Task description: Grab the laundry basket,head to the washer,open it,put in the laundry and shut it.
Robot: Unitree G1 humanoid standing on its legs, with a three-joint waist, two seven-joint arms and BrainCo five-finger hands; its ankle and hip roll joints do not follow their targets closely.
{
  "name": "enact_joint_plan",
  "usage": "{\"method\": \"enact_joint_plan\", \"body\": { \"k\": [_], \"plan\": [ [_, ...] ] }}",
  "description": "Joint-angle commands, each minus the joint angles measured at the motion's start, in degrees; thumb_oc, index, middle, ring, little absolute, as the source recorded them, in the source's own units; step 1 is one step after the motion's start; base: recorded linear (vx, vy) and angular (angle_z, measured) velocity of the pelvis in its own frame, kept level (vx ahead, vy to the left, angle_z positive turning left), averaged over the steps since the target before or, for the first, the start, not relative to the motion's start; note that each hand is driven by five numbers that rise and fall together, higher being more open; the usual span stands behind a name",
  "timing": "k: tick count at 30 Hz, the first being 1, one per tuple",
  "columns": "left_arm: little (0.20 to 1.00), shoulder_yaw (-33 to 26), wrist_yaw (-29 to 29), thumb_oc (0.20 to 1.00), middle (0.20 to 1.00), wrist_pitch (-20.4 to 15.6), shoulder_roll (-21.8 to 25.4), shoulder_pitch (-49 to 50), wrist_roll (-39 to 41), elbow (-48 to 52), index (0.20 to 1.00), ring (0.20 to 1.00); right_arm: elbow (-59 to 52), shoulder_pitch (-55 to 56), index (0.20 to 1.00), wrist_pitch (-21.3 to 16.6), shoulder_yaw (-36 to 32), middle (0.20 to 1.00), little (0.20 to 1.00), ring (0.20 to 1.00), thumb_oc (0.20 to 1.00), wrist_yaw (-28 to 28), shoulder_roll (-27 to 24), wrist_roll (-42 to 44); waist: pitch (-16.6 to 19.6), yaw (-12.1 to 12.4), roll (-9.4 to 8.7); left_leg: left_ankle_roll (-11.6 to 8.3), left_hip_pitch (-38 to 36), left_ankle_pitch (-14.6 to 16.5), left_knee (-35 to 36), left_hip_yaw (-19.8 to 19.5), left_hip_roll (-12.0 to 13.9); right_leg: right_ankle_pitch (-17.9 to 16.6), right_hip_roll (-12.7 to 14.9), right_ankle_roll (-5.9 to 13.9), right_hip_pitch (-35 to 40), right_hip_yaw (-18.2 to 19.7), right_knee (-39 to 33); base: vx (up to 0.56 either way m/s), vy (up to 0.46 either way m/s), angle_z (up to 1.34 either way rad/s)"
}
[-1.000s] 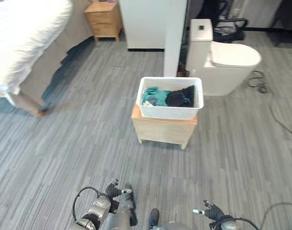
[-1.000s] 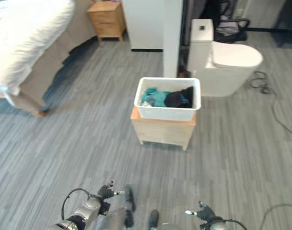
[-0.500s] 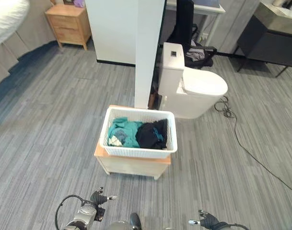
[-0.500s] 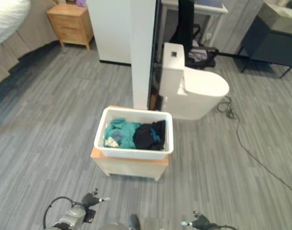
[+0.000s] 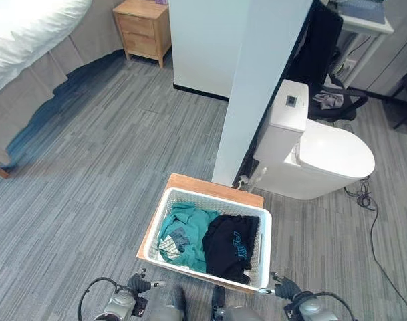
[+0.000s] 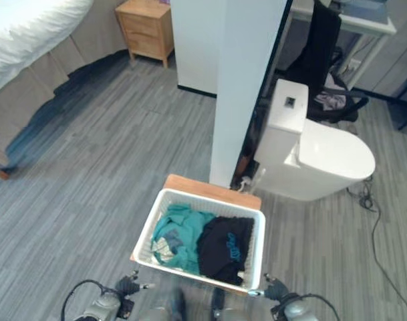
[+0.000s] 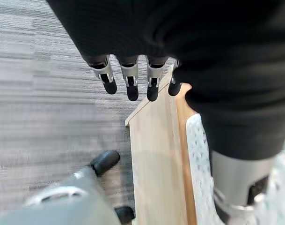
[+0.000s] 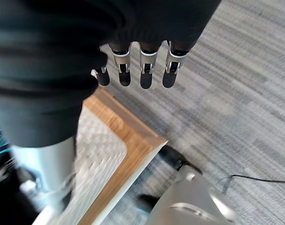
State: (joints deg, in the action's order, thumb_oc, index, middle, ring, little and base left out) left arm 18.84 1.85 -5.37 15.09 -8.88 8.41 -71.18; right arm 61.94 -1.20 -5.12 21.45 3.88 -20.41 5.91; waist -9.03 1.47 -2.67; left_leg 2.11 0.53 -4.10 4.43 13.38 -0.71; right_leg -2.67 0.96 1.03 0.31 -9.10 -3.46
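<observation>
A white rectangular laundry basket (image 5: 260, 252) of perforated plastic with rounded corners is seen on a low pale-wood stand (image 5: 213, 188), whose flat surface shows along the far edge and the left edge of the basket. Crumpled teal cloth (image 5: 188, 231) fills the basket's left half and a black garment (image 5: 231, 245) the right half, draped against the near wall. The left hand (image 5: 139, 283) is held just off the near left corner of the stand, the right hand (image 5: 283, 288) just off the basket's near right corner; the fingers (image 7: 128, 77) of both are straight and released, touching nothing. Behind the stand, a white square pillar (image 5: 256, 93) and a glossy white toilet (image 5: 323, 157) stand on grey striped plank floor (image 5: 89, 174).
</observation>
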Motion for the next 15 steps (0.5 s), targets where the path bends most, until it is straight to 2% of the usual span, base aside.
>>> {"method": "enact_joint_plan", "body": {
  "k": [1,15],
  "plan": [
    [1.0,-0.7,0.1,1.0,1.0,-1.7,-1.8,-2.9,-0.8,-2.5,1.0,1.0,0.7,0.8,1.0,-0.9,0.0,1.0,1.0,1.0,1.0,-0.4,-1.6,-0.2,1.6,-0.4,0.04,-2.1,-1.1,3.5,-2.6,-0.9,-3.0,-1.7,1.3,6.19,-2.0,-4.1,0.8,0.01,-0.026,0.1],
    [1.0,0.5,0.4,1.0,1.0,-1.6,-2.9,-2.6,-1.7,-2.8,1.0,1.0,2.2,0.7,1.0,-0.9,0.8,1.0,1.0,1.0,1.0,-0.3,-0.9,-0.6,2.5,-0.1,1.04,-2.81,-1.6,2.8,-1.1,-2.1,-3.0,-1.3,1.2,5.96,-0.8,-5.1,0.1,0.0,-0.004,0.03]
  ]
}}
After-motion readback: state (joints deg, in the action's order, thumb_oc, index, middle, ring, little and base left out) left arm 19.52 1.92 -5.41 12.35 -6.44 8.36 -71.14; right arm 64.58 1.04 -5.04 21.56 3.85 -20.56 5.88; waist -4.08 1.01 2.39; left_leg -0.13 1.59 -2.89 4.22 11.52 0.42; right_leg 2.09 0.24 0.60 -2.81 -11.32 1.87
